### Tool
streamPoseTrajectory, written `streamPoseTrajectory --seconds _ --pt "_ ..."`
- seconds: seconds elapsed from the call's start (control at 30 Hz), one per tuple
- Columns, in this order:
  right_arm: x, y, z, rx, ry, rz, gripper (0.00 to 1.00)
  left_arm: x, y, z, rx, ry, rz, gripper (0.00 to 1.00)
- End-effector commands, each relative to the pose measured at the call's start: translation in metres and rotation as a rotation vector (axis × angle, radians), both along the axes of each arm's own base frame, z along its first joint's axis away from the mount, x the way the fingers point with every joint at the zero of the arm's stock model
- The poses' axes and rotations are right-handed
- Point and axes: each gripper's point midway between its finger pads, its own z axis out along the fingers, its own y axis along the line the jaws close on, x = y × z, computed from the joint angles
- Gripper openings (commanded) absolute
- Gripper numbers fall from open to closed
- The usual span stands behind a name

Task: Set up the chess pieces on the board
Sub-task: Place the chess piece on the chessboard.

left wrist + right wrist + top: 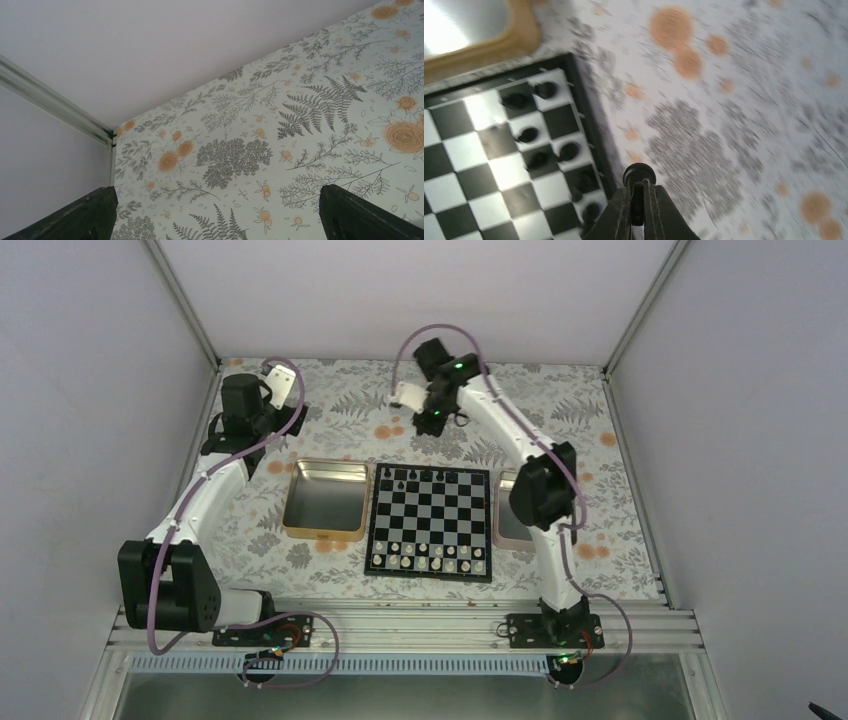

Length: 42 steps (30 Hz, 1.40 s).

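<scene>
Right hand [638, 192] is clamped shut on a small black round-headed chess piece [639, 174]. Only the knob shows above the fingertips, so the pinch sits low on the head or on the neck. The piece hangs over the floral-printed worktop [734, 125], just outside the black border along the far edge of the small square chessboard with black and pale squares [430, 520], not over any square yet. Left hand [220, 210] is open and empty, pointed at the far left corner, well apart from the board.

Risks as we judge them:
- The grip is thin. A narrow pinch on a rounded piece could let it pivot or slip out, and it would drop onto the patterned cloth, where it is hard to spot.
- The far edge is crowded. Several black pieces already standing on the board [528, 134] sit close together near that edge. Coming in low over them, the fingers or the carried piece could knock one over.
- The squares are small. A slight offset at release could leave the piece straddling a line or tipped against a neighbour.
- The gold rectangular metal tray [526, 35] lies just beside the board, and a wide approach could clip its rim.
- The right wrist view is blurred, so we cannot tell how upright the piece is.

The row of small white pieces [428, 562] on the near side is far from this edge and at low risk.
</scene>
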Motion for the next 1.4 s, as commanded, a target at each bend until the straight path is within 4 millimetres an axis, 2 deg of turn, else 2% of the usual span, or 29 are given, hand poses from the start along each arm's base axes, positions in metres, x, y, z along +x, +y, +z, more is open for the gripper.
streamPoseTrajectory --seconds 0.0,0.17,0.47,0.9,1.37 --pt "-0.03 0.041 -0.023 -0.071 0.052 0.134 0.07 -0.002 0.001 0.023 -0.002 -0.056 0.004 1.0" --pt "-0.048 0.063 -0.043 -0.077 0.095 0.188 0.07 -0.004 -0.001 0.022 -0.005 -0.055 -0.009 1.0" --pt "-0.063 0.067 -0.071 -0.096 0.155 0.214 0.07 -0.004 -0.004 0.019 -0.01 -0.046 -0.026 1.0" --pt "-0.062 0.072 -0.099 -0.107 0.193 0.235 0.07 -0.005 -0.004 0.013 -0.006 -0.036 -0.029 1.0" --pt "-0.058 0.079 -0.11 -0.102 0.199 0.244 0.08 -0.004 -0.007 0.01 -0.012 -0.027 -0.042 1.0"
